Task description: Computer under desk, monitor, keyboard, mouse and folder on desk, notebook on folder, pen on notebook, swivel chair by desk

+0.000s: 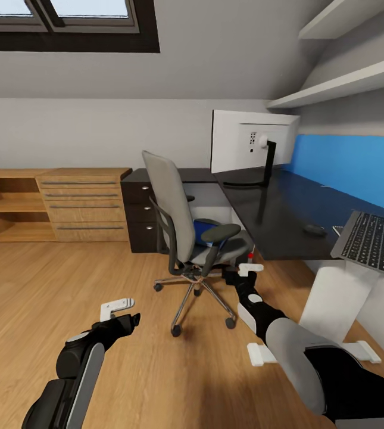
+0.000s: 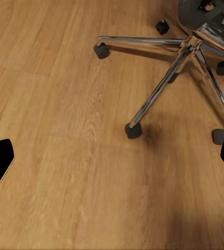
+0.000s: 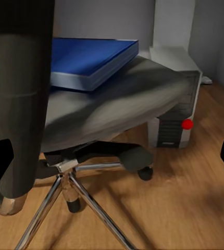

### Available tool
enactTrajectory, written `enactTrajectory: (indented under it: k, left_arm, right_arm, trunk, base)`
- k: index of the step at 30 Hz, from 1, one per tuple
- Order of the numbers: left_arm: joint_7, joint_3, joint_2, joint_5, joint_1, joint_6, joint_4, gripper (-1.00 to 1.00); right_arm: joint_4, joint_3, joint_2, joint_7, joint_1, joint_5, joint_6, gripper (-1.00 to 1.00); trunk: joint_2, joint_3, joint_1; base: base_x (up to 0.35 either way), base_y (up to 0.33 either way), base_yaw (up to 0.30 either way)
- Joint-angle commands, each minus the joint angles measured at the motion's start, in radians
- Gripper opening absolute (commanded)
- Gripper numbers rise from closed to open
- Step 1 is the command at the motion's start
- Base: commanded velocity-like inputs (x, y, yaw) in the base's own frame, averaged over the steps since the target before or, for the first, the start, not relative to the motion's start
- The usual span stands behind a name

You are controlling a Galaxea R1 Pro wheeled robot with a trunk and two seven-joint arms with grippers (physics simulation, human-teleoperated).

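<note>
The swivel chair point(image 1: 177, 208) stands on the wood floor just off the black desk point(image 1: 275, 208), and the blue folder point(image 1: 203, 229) lies on its seat. On the desk, the monitor point(image 1: 248, 143) shows its white back. The small mouse point(image 1: 315, 229) lies near the keyboard point(image 1: 373, 241) at the desk's near end. Behind the chair seat, the pale computer point(image 3: 177, 99) stands on the floor by the desk. My right gripper point(image 1: 248, 269) is open, low beside the chair's armrest. My left gripper point(image 1: 117, 307) is open over bare floor, left of the chair base point(image 2: 190, 52). I cannot make out the notebook or the pen.
A light wooden drawer chest point(image 1: 84, 202) and open shelves point(image 1: 7, 208) line the back wall. A black drawer cabinet point(image 1: 141, 217) stands behind the chair. The desk's white leg point(image 1: 340, 298) and foot are close to my right arm. Wall shelves point(image 1: 334, 83) hang above the desk.
</note>
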Motion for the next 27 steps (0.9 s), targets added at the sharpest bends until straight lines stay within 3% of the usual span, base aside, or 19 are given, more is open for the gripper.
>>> enactTrajectory:
  k: [1,27]
  left_arm:
    - [0.007,0.001,0.002,0.011,-0.001,0.004,-0.001,1.00]
    - [0.007,0.001,0.012,0.011,-0.001,0.008,0.005,1.00]
  right_arm:
    - [0.001,0.002,0.000,-0.004,-0.001,0.000,-0.004,1.00]
    - [0.002,0.003,0.000,-0.003,-0.001,0.000,-0.007,1.00]
  trunk:
    - [0.000,-0.001,0.000]
    - [0.000,-0.001,0.000]
  base:
    - [0.269,0.000,0.000]
    - [0.165,0.000,0.000]
